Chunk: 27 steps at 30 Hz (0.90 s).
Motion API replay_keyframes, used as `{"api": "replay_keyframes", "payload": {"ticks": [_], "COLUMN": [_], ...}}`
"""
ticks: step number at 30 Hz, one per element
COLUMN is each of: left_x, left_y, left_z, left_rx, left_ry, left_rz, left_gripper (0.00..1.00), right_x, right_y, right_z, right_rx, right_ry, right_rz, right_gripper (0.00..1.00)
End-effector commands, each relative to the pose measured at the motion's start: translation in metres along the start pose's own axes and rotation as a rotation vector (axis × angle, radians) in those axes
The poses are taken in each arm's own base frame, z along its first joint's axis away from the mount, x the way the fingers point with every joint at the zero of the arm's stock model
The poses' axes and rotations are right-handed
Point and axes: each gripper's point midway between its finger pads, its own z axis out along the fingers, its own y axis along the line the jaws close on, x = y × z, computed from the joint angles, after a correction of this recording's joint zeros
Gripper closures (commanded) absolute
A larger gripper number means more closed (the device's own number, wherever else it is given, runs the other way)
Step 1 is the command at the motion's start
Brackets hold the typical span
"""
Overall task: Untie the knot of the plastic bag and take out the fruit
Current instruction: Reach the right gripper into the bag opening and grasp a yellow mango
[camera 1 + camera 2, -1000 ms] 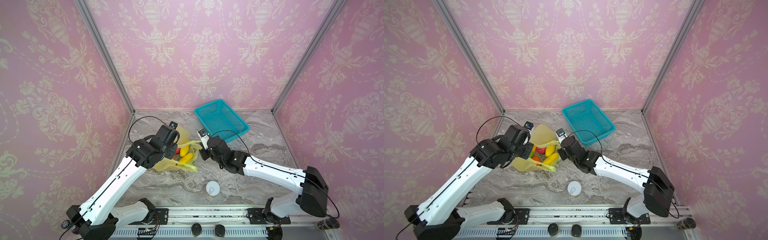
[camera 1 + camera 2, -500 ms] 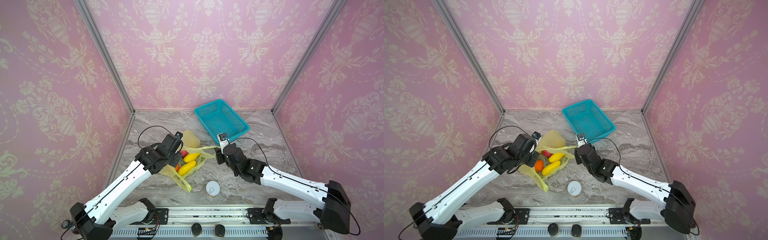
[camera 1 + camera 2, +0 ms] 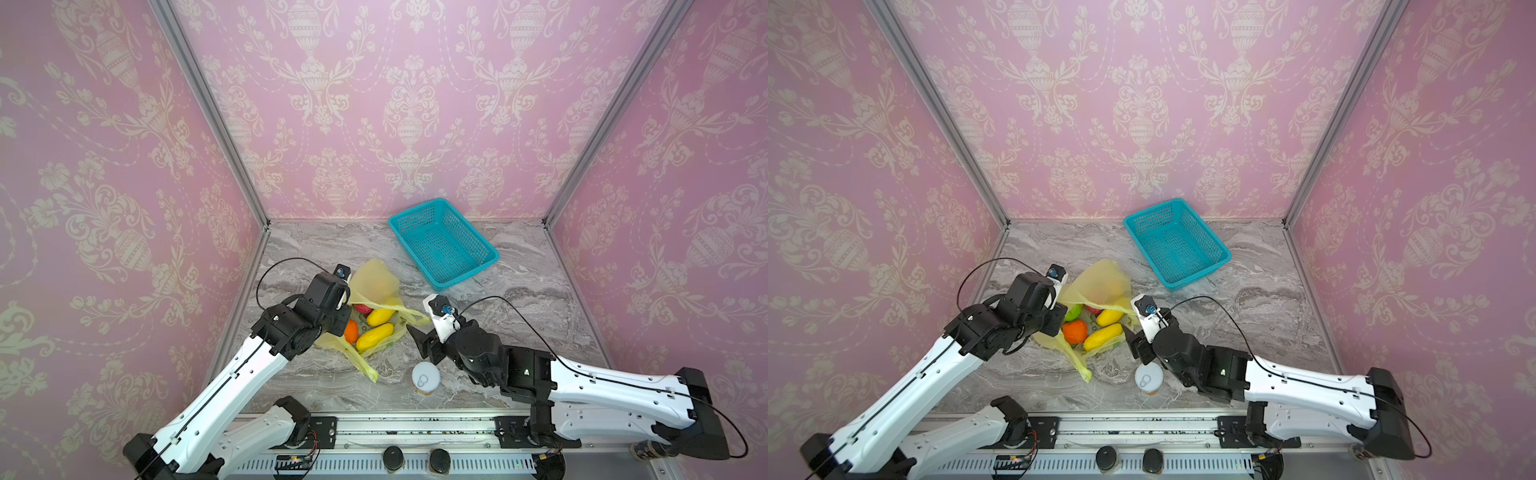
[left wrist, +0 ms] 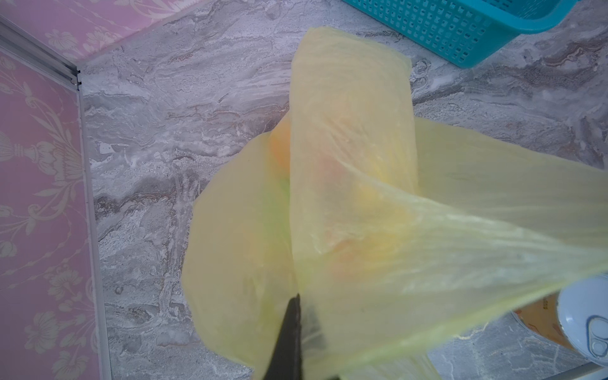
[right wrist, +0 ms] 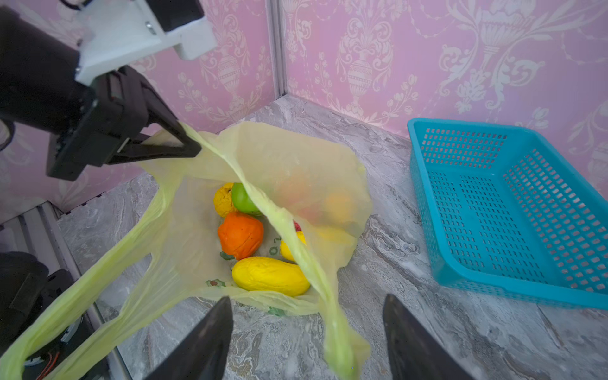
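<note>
The yellow-green plastic bag [image 3: 376, 282] [image 3: 1100, 282] lies open on the marble at centre left. The fruit inside shows: an orange [image 5: 240, 235], a long yellow one [image 5: 270, 276], a green apple [image 5: 245, 199] and a yellow lemon [image 5: 223, 200]. My left gripper [image 5: 192, 148] [image 4: 296, 306] is shut on the bag's rim at one handle and holds it up. My right gripper [image 5: 307, 297] [image 3: 422, 343] stands open just right of the bag. A loose handle strip [image 5: 332, 329] droops between its fingers, gripped by neither. The knot is out of view; the handle strips lie apart.
A teal mesh basket [image 3: 444, 245] sits at the back right of the bag. A white-lidded can [image 3: 424, 377] [image 3: 1148, 378] stands in front, close to my right wrist. The pink left wall [image 3: 124, 249] is near my left arm.
My right gripper pulled a handle strip to the right, then opened and let it go. The bag's mouth has spread wide. My left gripper kept its hold.
</note>
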Motion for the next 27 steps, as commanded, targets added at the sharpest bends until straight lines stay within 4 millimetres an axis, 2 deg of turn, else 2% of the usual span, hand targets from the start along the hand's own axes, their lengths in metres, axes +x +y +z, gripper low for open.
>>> {"api": "replay_keyframes", "payload": {"ticks": [1, 3, 6, 8, 11, 15, 17, 22, 27], "left_x": [0.006, 0.005, 0.006, 0.007, 0.008, 0.008, 0.009, 0.010, 0.010], "left_y": [-0.001, 0.000, -0.003, -0.003, -0.004, -0.003, -0.003, -0.004, -0.003], "left_z": [0.005, 0.004, 0.005, 0.007, 0.006, 0.003, 0.003, 0.006, 0.004], "left_rx": [0.012, 0.012, 0.028, 0.028, 0.035, 0.037, 0.039, 0.037, 0.036], "left_ry": [0.023, 0.016, 0.021, 0.024, 0.026, 0.009, 0.007, 0.022, 0.015], "left_rz": [-0.027, -0.033, -0.035, -0.033, -0.034, -0.042, -0.044, -0.041, -0.044], "left_gripper": [1.00, 1.00, 1.00, 1.00, 1.00, 1.00, 1.00, 1.00, 1.00], "right_x": [-0.008, -0.002, 0.020, 0.032, 0.050, 0.074, 0.082, 0.096, 0.114], "right_y": [0.017, 0.037, 0.061, 0.071, 0.077, 0.069, 0.068, 0.080, 0.080], "right_z": [-0.008, -0.006, 0.012, 0.026, 0.051, 0.082, 0.092, 0.112, 0.131], "right_rx": [-0.006, -0.058, -0.118, -0.144, -0.170, -0.126, -0.107, -0.118, -0.102], "right_ry": [-0.023, -0.017, 0.035, 0.079, 0.158, 0.232, 0.255, 0.318, 0.361], "right_rz": [-0.080, -0.116, -0.148, -0.164, -0.149, -0.139, -0.149, -0.210, -0.264], "right_gripper": [0.45, 0.61, 0.76, 0.83, 0.83, 0.84, 0.80, 0.73, 0.63]}}
